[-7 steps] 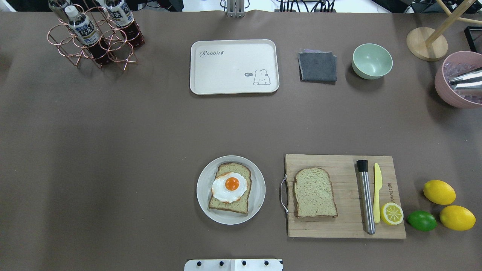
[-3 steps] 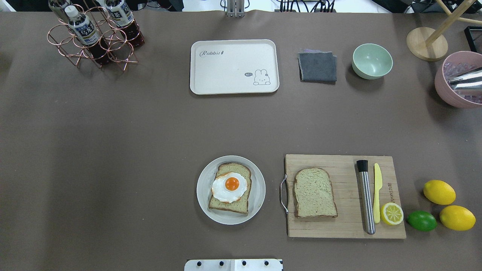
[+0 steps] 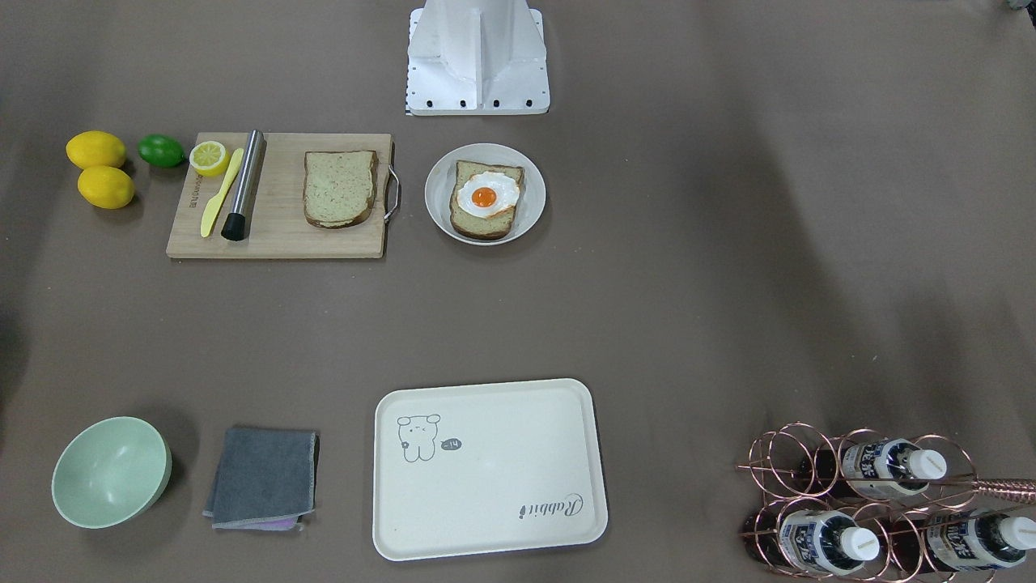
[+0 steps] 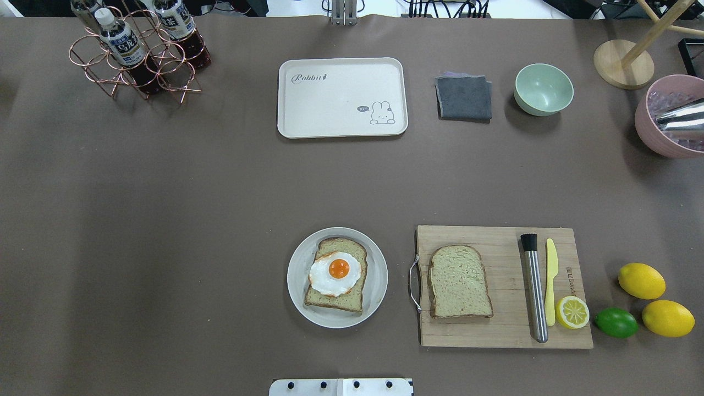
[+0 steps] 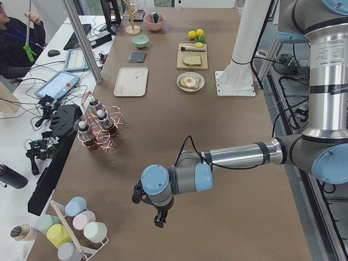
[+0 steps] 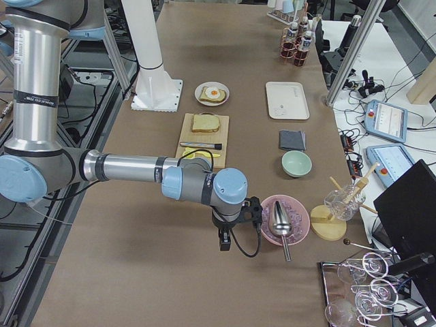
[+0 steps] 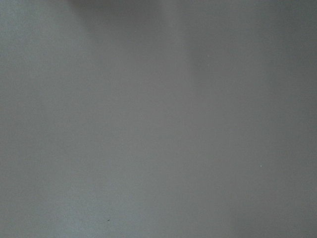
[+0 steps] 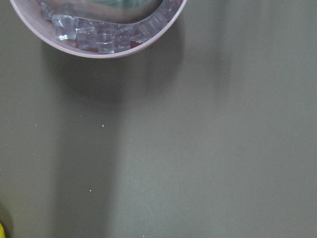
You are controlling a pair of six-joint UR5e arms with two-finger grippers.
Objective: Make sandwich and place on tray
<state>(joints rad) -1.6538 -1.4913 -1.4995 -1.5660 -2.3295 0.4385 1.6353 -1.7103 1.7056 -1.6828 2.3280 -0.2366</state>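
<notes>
One bread slice (image 4: 344, 298) with a fried egg (image 4: 336, 272) on top lies on a round white plate (image 4: 379, 275). The second bread slice (image 4: 459, 281) lies bare on the wooden cutting board (image 4: 500, 330). The cream tray (image 4: 341, 99) stands empty at the far middle in the top view, at the near middle in the front-facing view (image 3: 486, 478). My left gripper (image 5: 159, 219) hangs over bare table at the far left end, away from the food. My right gripper (image 6: 223, 242) hangs at the right end beside the pink bowl. I cannot tell whether either is open or shut.
A copper rack with bottles (image 4: 137, 49) stands far left. A grey cloth (image 4: 465, 98), a green bowl (image 4: 543, 89) and a pink ice bowl with a metal scoop (image 4: 668, 118) stand far right. A muddler (image 4: 534, 289), a yellow knife (image 4: 551, 280) and a lemon half (image 4: 572, 312) lie on the board.
</notes>
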